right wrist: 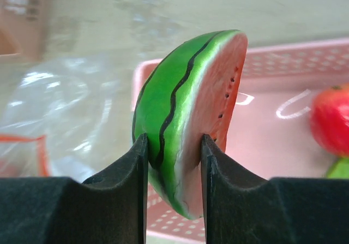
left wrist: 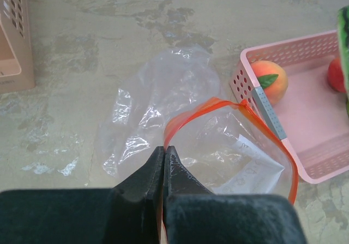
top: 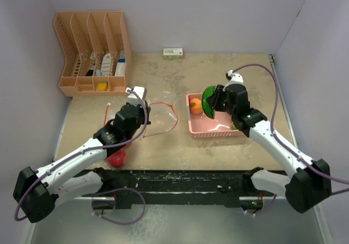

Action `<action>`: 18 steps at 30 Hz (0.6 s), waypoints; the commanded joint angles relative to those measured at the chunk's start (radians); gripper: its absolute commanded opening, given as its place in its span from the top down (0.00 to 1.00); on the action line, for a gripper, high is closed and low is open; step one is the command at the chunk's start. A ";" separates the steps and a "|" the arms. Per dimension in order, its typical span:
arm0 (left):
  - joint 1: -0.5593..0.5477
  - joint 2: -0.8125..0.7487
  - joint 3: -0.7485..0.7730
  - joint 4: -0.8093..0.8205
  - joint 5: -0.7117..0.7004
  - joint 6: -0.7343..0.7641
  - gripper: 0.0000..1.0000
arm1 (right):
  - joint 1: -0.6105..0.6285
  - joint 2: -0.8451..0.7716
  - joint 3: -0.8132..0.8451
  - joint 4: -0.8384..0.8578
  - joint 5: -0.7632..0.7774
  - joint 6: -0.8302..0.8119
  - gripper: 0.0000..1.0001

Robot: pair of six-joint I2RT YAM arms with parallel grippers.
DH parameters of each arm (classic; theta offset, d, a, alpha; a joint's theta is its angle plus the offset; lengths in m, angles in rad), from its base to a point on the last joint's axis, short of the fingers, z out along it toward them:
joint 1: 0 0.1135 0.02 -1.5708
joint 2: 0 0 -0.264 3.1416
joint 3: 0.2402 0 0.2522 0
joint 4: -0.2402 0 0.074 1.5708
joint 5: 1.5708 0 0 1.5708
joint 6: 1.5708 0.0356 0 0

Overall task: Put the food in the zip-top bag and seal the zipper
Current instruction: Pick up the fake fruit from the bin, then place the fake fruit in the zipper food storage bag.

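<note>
2 grips, left pincer (left wrist: 164, 152) nipping zip-top bag (left wrist: 163, 88), right pincer (right wrist: 174, 141) clamping watermelon slice (right wrist: 188, 83)

Zip-top bag (left wrist: 218, 140) mouth gapes twd pink basket (left wrist: 289, 47); basket wall just beside rim, left tool (left wrist: 164, 162) pinching near edge.

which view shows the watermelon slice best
Right wrist. The watermelon slice fills the frame there, striped rind and red seeded flesh clear, pinched in the right gripper. Top external shows only a green dome by the pink basket; left wrist catches a green sliver at its right edge.
</note>
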 commanded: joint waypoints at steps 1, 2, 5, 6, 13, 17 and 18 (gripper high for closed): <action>0.002 0.025 0.011 0.064 0.004 -0.018 1.00 | 0.005 -0.119 -0.009 0.124 -0.300 -0.088 1.00; 0.002 0.031 0.014 0.067 0.006 -0.018 1.00 | 0.005 -0.135 -0.006 0.138 -0.371 -0.090 1.00; 0.003 0.040 0.022 0.069 0.006 -0.018 1.00 | 0.014 -0.171 -0.013 0.222 -0.619 -0.078 1.00; 0.002 0.042 0.024 0.070 0.007 -0.018 1.00 | 0.020 -0.183 -0.020 0.273 -0.699 -0.064 1.00; 0.002 0.041 0.041 0.078 0.005 -0.013 1.00 | 0.095 -0.163 -0.052 0.403 -0.928 0.025 1.00; 0.002 0.044 0.061 0.086 0.001 -0.005 1.00 | 0.142 -0.121 -0.078 0.479 -0.991 0.095 1.00; 0.003 0.043 0.066 0.086 -0.001 -0.003 1.00 | 0.147 -0.113 -0.086 0.499 -1.001 0.109 1.00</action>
